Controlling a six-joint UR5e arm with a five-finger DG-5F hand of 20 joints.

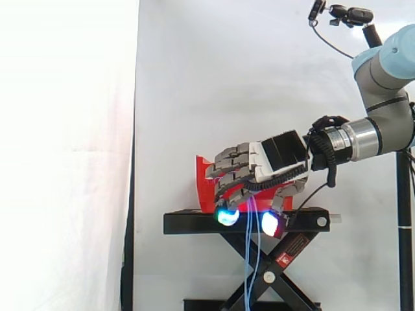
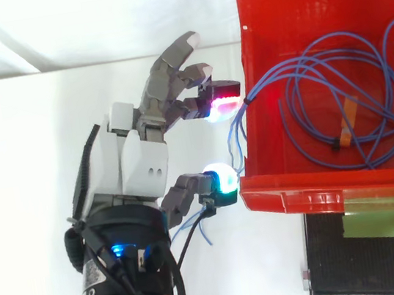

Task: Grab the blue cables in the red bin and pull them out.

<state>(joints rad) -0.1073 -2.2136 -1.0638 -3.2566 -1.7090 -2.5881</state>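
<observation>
The red bin [image 2: 315, 193] holds loose coils of blue cables [image 2: 233, 133]. A few strands run out over its left wall. My hand [image 2: 139, 156] is just outside that wall, with its fingers open and those strands between a red-glowing fingertip [image 2: 222, 106] and the green-glowing thumb tip [image 2: 220, 179]. From the side, the hand [image 1: 279, 155] covers the front of the bin [image 1: 204, 173], and the blue cables [image 1: 249, 259] hang straight down from under it, past the stand's edge.
The bin sits on a black scissor stand [image 1: 188, 223] before a white curtain. A black pole [image 1: 405, 214] stands at the right edge behind the arm. A small camera mount [image 1: 350, 14] is at the top right.
</observation>
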